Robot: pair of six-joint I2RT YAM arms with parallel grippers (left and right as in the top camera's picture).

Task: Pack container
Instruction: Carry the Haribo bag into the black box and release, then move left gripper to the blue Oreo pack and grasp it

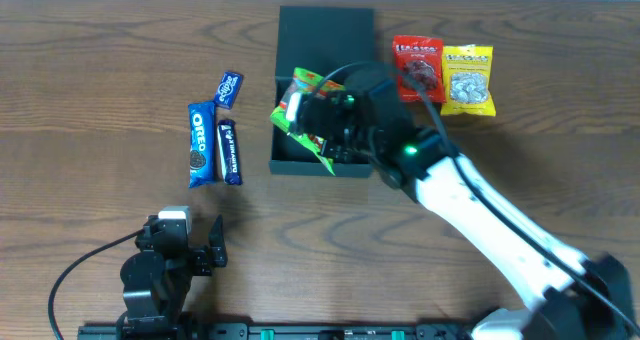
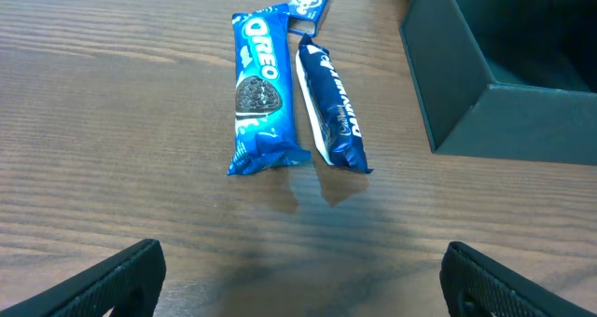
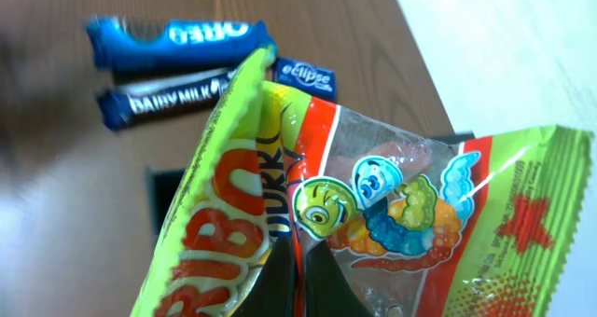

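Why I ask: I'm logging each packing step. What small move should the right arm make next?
Probably shift the gummy bag toward the middle of the box before lowering it. The right end effector grips the bag above the open box, but the bag's green edge hangs about over the left wall, so releasing now might leave it on the rim.

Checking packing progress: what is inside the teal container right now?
Bare dark floor shows inside the container; the gummy bag in the right end effector covers the rest.

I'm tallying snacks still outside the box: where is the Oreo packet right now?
In the overhead view the Oreo packet lies on the table left of the container, beside the Dairy Milk bar.
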